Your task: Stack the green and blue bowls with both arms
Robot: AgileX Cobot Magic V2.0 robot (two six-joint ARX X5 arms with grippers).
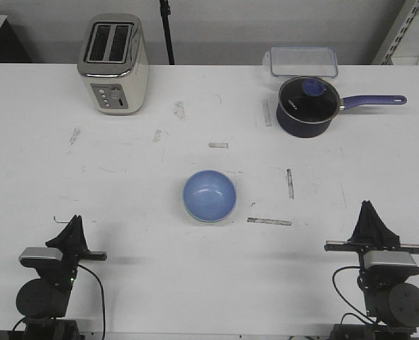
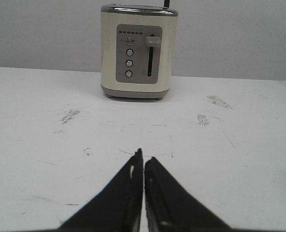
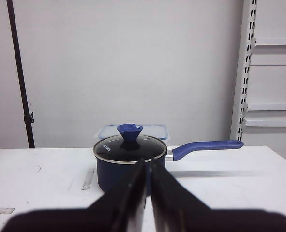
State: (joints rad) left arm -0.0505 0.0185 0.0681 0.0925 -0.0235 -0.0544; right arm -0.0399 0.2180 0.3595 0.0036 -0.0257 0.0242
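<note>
A light periwinkle blue bowl (image 1: 209,195) sits upright at the middle of the white table (image 1: 124,184). A thin pale greenish edge shows under its lower rim; I cannot tell whether the green bowl is beneath it. No separate green bowl is in view. My left gripper (image 1: 74,221) is shut and empty at the near left, far from the bowl; in the left wrist view (image 2: 143,157) its fingers meet over bare table. My right gripper (image 1: 369,207) is shut and empty at the near right; in the right wrist view (image 3: 147,162) it points at the saucepan.
A cream toaster (image 1: 114,64) stands at the far left and faces the left wrist camera (image 2: 138,50). A dark navy saucepan (image 1: 308,106) with a lid and purple handle stands at the far right (image 3: 129,162). A clear lidded container (image 1: 303,61) lies behind it.
</note>
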